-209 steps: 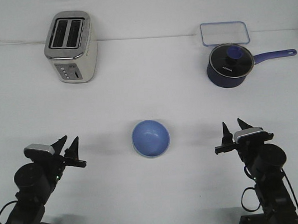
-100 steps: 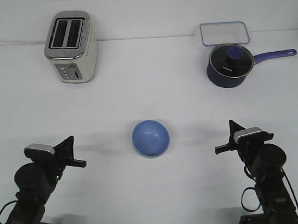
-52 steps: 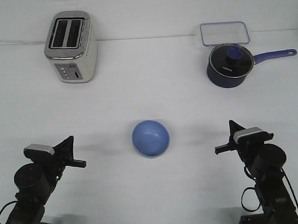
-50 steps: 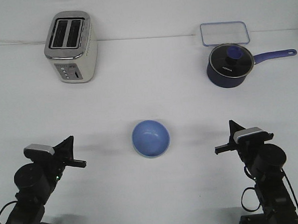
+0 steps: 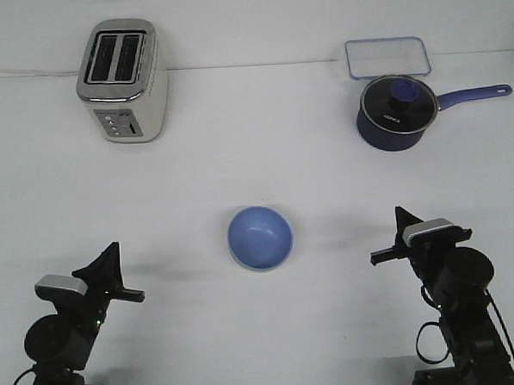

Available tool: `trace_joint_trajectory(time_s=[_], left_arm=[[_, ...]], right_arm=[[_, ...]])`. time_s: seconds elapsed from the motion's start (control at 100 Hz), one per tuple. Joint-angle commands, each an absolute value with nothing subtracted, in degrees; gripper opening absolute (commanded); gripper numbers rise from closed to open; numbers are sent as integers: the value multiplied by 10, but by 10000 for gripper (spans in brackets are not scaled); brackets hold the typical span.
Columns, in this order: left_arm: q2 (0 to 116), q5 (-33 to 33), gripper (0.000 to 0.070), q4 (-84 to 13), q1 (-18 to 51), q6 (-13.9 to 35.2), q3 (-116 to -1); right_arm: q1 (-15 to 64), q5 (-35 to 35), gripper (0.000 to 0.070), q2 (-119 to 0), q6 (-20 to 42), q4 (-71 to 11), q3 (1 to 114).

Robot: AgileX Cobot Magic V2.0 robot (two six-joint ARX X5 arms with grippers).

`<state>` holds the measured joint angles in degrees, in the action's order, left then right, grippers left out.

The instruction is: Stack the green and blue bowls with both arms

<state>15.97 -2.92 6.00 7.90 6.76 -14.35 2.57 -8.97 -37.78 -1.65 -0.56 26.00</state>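
Note:
The periwinkle blue bowl (image 5: 260, 236) sits upright at the middle of the white table (image 5: 255, 158). The green bowl is not in sight; it may be hidden under the blue one. My left gripper (image 5: 112, 249) is shut and empty at the front left, well apart from the bowl. My right gripper (image 5: 399, 213) is shut and empty at the front right, also apart from the bowl.
A silver toaster (image 5: 122, 80) stands at the back left. A dark navy saucepan with a glass lid (image 5: 393, 109) stands at the back right, its handle pointing right. A clear lidded container (image 5: 387, 56) lies behind it.
Both grippers went from open to shut. The left arm has since drawn back toward the table's front edge. The right arm and the bowl have not moved.

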Motion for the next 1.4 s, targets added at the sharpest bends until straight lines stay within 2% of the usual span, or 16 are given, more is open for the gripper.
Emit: trace_joint_trajectory(time_s=[0.0, 0.41, 1.39], left_arm=[[136, -27, 10, 70, 73, 61, -129], [1, -27, 10, 45, 37, 61, -50], [2, -27, 10, 104, 33, 67, -8]], right_arm=[[27, -90, 4, -379, -11, 1, 266], [27, -90, 4, -379, -11, 0, 266], [27, -90, 4, -379, -11, 1, 266]])
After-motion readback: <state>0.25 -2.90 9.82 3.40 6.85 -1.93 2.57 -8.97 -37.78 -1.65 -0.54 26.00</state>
